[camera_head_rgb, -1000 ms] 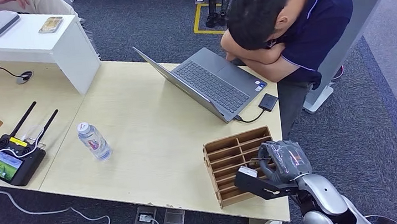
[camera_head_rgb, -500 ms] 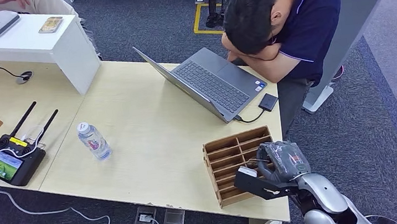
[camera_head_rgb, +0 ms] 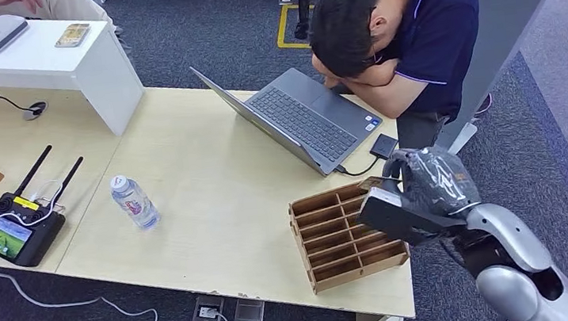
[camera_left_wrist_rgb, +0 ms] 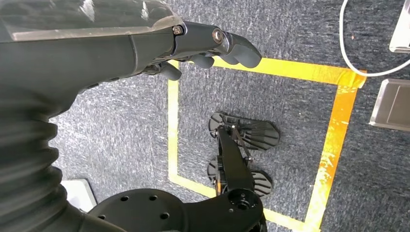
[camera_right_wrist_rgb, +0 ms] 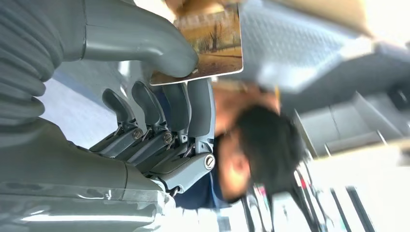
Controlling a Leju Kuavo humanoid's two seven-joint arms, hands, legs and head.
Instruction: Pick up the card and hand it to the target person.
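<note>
While the right hand [camera_head_rgb: 426, 181] is raised above the far right corner of the wooden slotted organizer [camera_head_rgb: 344, 235], a card [camera_right_wrist_rgb: 208, 41] printed with an autumn landscape is seen in the right wrist view pinched between the thick grey thumb and the darker fingers [camera_right_wrist_rgb: 193, 104]. Beyond the card in that view, the dark-haired person [camera_head_rgb: 395, 33] is seen blurred. From the head view, this person is found seated at the far side of the table [camera_head_rgb: 214, 208], head lowered onto folded arms beside an open laptop [camera_head_rgb: 300, 119]. The left hand [camera_left_wrist_rgb: 193, 48] is shown hanging over grey carpet with yellow tape; its fingers are extended, only slightly bent, and nothing is held.
</note>
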